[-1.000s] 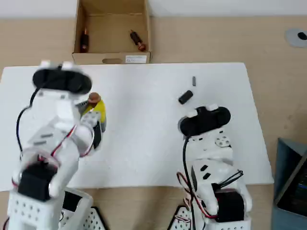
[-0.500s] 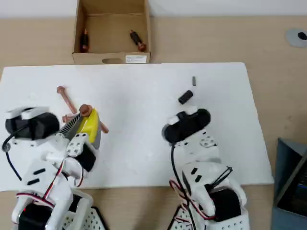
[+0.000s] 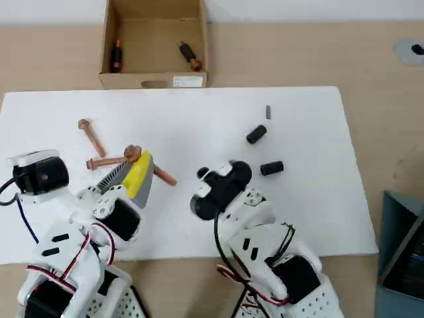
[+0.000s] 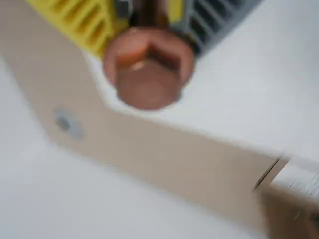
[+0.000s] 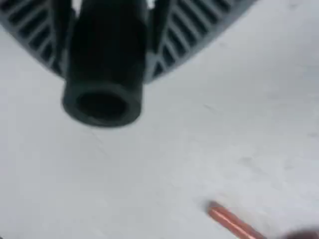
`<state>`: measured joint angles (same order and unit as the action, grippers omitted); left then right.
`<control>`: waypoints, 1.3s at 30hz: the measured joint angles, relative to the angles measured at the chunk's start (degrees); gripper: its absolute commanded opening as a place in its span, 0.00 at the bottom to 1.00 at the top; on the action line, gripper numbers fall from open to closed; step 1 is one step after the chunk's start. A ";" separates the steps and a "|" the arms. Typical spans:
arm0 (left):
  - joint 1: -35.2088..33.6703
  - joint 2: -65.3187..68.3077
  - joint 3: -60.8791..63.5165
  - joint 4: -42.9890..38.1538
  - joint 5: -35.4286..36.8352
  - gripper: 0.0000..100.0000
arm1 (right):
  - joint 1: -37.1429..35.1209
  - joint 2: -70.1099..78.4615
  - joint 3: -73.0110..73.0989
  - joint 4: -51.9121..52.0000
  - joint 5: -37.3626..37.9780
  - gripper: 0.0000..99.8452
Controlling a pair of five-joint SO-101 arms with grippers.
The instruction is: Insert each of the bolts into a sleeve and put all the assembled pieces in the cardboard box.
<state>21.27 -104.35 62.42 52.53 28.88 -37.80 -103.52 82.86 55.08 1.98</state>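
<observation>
Bolt in my left gripper, sleeve in my right.
My left gripper [image 4: 149, 12] clamps a copper bolt [image 4: 148, 69] below its head; my right gripper [image 5: 107, 30] clamps a black sleeve [image 5: 103, 74]. Both seem light, rigid and slick, so they are best held mid-body. Just beyond my left gripper lie two loose bolts [image 3: 89, 136] [image 3: 106, 161]; beyond my right, two loose sleeves [image 3: 271, 168] [image 3: 256, 134]; farthest, the cardboard box [image 3: 152, 80] holds two assembled pieces [image 3: 117, 56] [image 3: 190, 56].

White arms [image 3: 69, 222], black motors [image 3: 41, 176], red and black cables [image 3: 89, 246], yellow-and-grey ribbed gripper [image 3: 134, 163].
</observation>
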 measured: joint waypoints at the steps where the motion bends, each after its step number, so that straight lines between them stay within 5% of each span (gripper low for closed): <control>1: 0.26 0.00 0.00 -1.32 0.00 0.00 | -0.88 0.00 0.00 -0.09 0.00 0.01; 11: 0.62 0.09 2.90 -5.10 0.26 0.00 | -7.21 0.00 0.00 -3.16 2.55 0.01; 39: 6.33 -0.26 7.21 -0.26 -4.13 0.00 | -7.74 0.09 -0.09 -4.57 6.86 0.01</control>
<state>27.60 -104.62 69.63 52.26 24.75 -45.54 -103.43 82.77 50.51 8.84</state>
